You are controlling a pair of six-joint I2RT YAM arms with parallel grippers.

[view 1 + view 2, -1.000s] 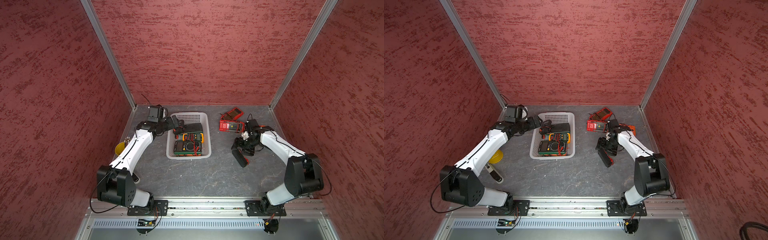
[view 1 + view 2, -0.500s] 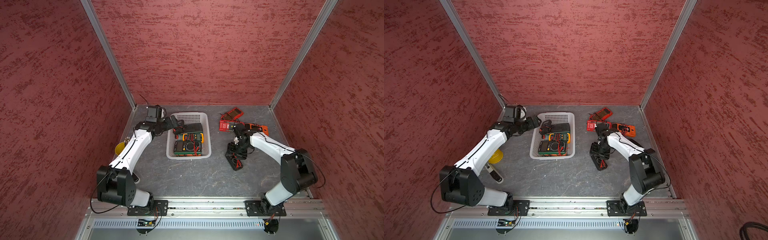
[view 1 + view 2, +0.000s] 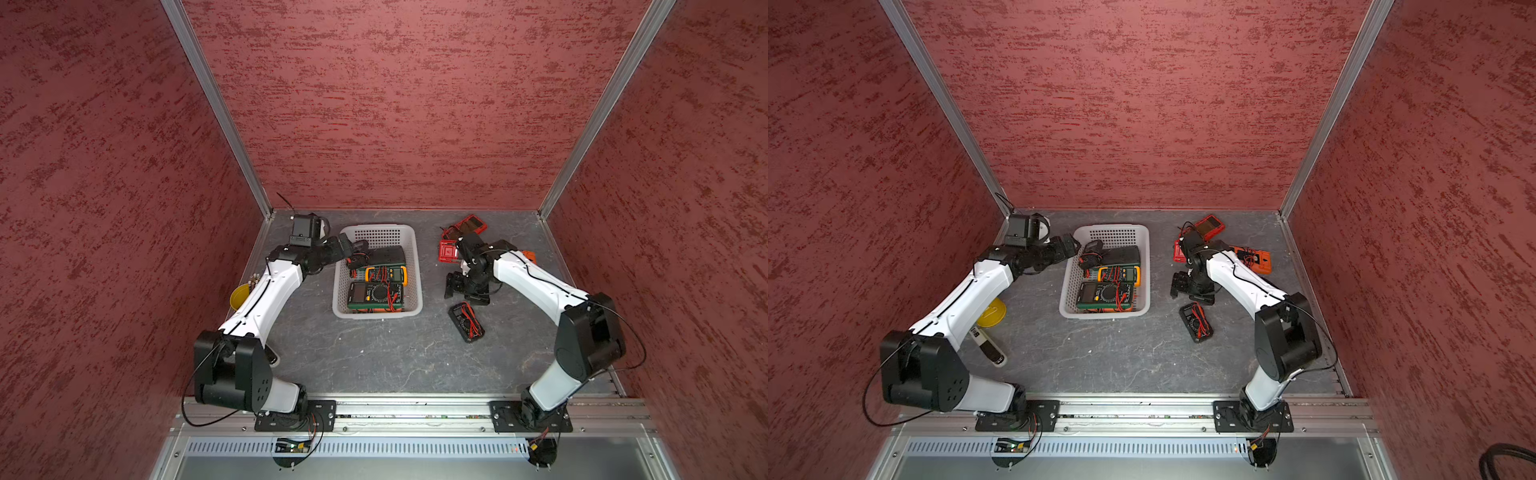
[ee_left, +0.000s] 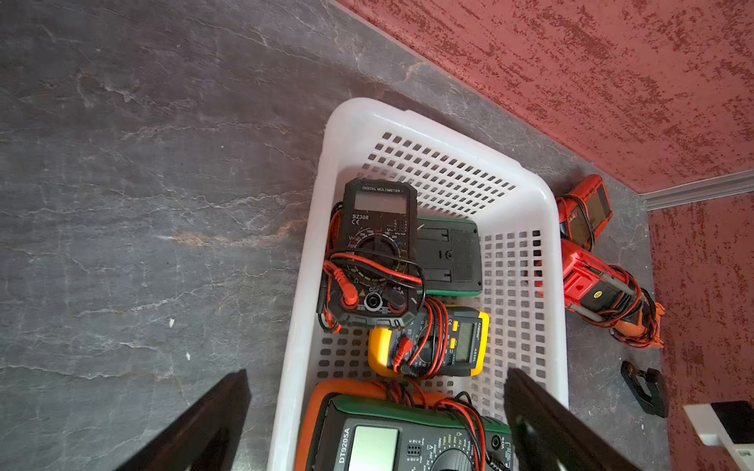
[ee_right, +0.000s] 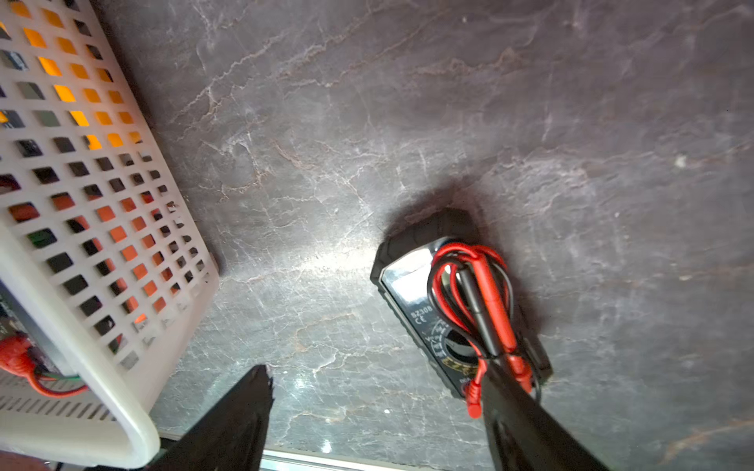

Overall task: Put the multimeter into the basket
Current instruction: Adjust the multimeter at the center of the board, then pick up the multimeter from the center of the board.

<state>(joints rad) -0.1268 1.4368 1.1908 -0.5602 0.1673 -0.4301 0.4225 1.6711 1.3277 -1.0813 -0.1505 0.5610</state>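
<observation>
The right pincer (image 5: pixel 379 440) is standing spread wide, and bare grey table (image 5: pixel 408 122) is showing in the gap between its two black fingers (image 5: pixel 228 428). It is gripping no object.

The black multimeter (image 5: pixel 449 310) is lying flat on the table, face up, with its red and black leads wound around it. In the right wrist view one finger is covering one end of it, so from there I cannot tell if they are touching. In a top view the multimeter (image 3: pixel 466 322) is lying just on the near side of the pincer and a little to the right. A thin strip of table seems to be showing between them.

To the left of the multimeter, across a stretch of open table, the white basket (image 3: pixel 417 270) is standing in the middle of the table. The multimeter is outside it. Five other meters are lying inside: a black one (image 4: pixel 377 253), a dark green one (image 4: pixel 449 257) turned face down, a yellow one (image 4: pixel 428 342), a green one and an orange one (image 4: pixel 387 436) under it.

The left pincer (image 4: pixel 375 440) is also spread wide. It is hanging over the far left part of the basket and holding no object.

At the far right, behind the right arm, two red meters (image 3: pixel 469 226) and an orange meter (image 3: pixel 1254 259) are lying on the table. A yellow cup (image 3: pixel 992 313) is sitting at the left, beside the left arm.
</observation>
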